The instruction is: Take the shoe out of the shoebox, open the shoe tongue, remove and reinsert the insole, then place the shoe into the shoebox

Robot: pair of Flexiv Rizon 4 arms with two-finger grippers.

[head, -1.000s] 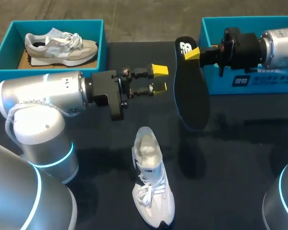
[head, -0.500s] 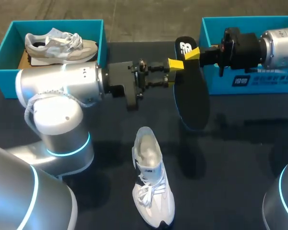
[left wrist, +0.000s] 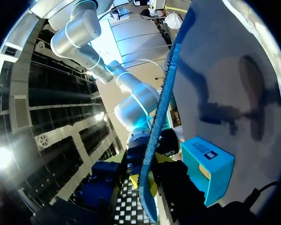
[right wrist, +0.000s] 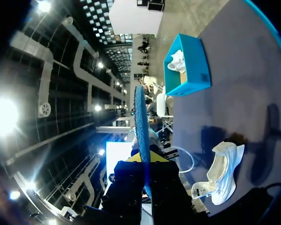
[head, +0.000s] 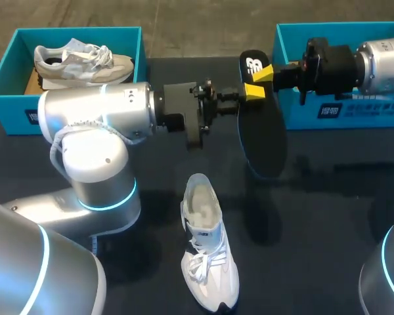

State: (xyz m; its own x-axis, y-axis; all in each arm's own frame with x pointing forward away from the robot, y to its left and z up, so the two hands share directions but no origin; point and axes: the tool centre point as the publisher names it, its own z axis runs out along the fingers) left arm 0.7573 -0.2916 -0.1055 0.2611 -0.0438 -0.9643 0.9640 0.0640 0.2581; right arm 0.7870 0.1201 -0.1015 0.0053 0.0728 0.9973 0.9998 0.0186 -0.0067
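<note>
A black insole [head: 262,138] hangs upright above the table, heel end up. My right gripper [head: 266,72] is shut on its upper end; in the right wrist view the insole [right wrist: 139,117] stands edge-on out of that gripper [right wrist: 143,161]. My left gripper [head: 251,93] has come in from the left at the insole's upper part. In the left wrist view the insole [left wrist: 166,93] runs edge-on between the fingers of the left gripper [left wrist: 147,178], which are still apart. The white shoe [head: 207,256] lies on the table below, toe towards the front.
A turquoise shoebox [head: 72,31] at the back left holds a second pale shoe [head: 82,62]. Another turquoise shoebox [head: 341,33] stands at the back right, behind my right arm. The dark tabletop [head: 328,216] is bare to the right of the shoe.
My left arm has moved right until its gripper straddles the insole, and its fingers have narrowed. The right arm, insole and shoe have stayed put.
</note>
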